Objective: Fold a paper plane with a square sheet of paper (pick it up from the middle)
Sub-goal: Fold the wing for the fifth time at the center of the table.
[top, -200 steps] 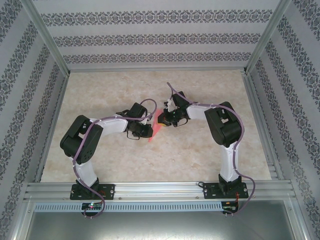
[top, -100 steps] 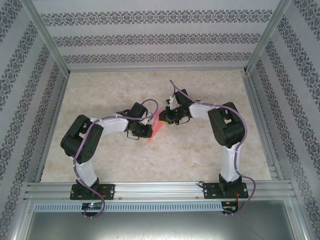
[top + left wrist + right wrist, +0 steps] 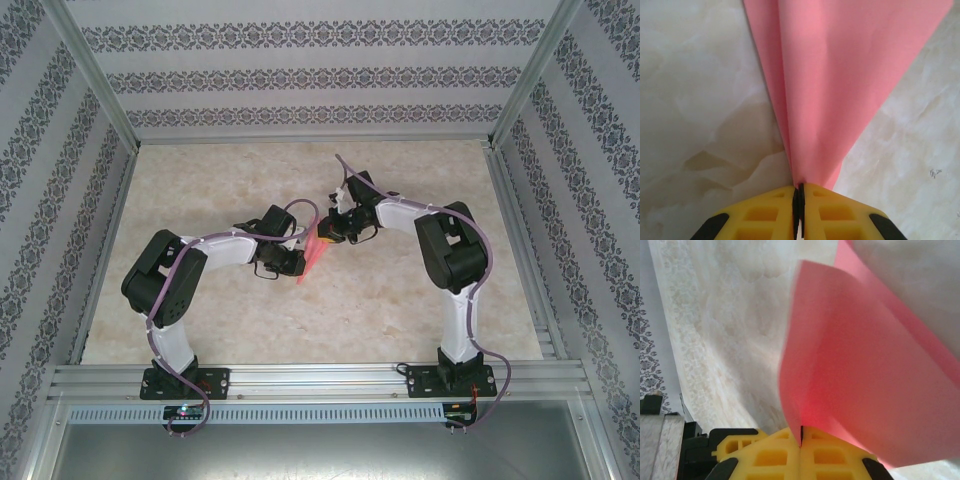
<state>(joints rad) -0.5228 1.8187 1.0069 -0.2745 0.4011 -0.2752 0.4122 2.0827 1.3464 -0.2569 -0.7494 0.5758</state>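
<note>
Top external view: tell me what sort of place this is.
Probably a lab robot cell: a marble-look table, patterned wallpaper panels around it, and an aluminium rail carrying the left arm and right arm.

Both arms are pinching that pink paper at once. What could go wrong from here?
The sheet of paper is pinched shut in both the left jaws and the right jaws; if they pull apart, it could tear. It bows loosely between them, so a crease might land crooked.
</note>
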